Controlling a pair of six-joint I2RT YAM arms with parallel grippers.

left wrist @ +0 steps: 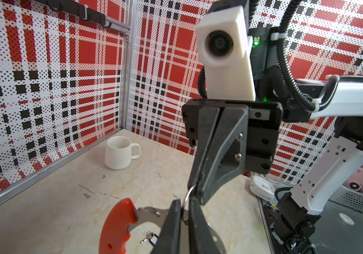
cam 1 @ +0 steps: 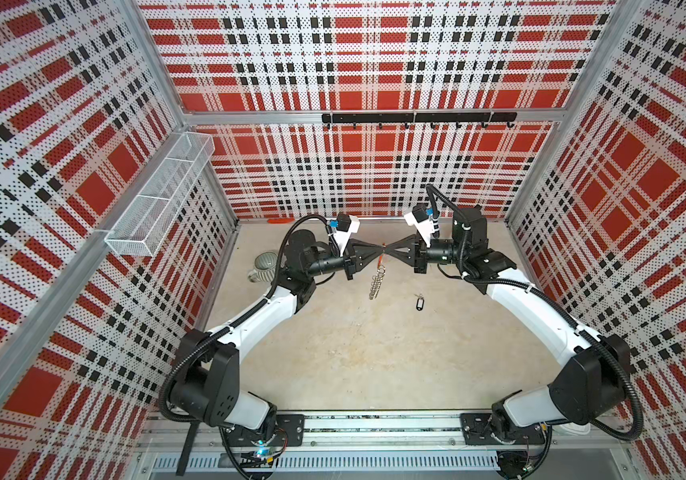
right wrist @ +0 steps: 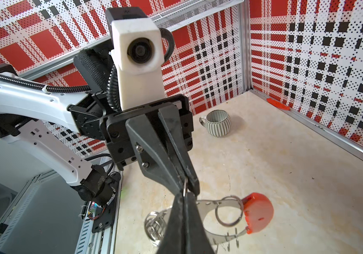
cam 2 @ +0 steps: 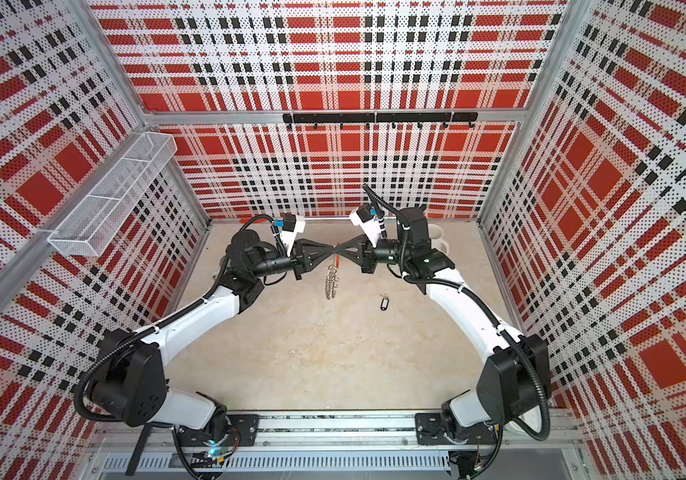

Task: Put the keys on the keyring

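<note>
Keyring (cam 1: 377,284) dangles, clenched by my right hand, my left hand (cam 1: 379,249) closing on it; keys (cam 1: 419,302) lie below on tabletop (cam 1: 353,353), nearer right.

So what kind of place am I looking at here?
Likely a robot test booth: plaid perforated walls enclose a small tabletop, and the left arm and right arm are mounted on a metal rail.

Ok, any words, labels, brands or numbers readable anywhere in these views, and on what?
None can be read.
The key tag is too small to tell if it bears print.
The white mug, striped mug and the keyring's red grip show no lettering.
</note>
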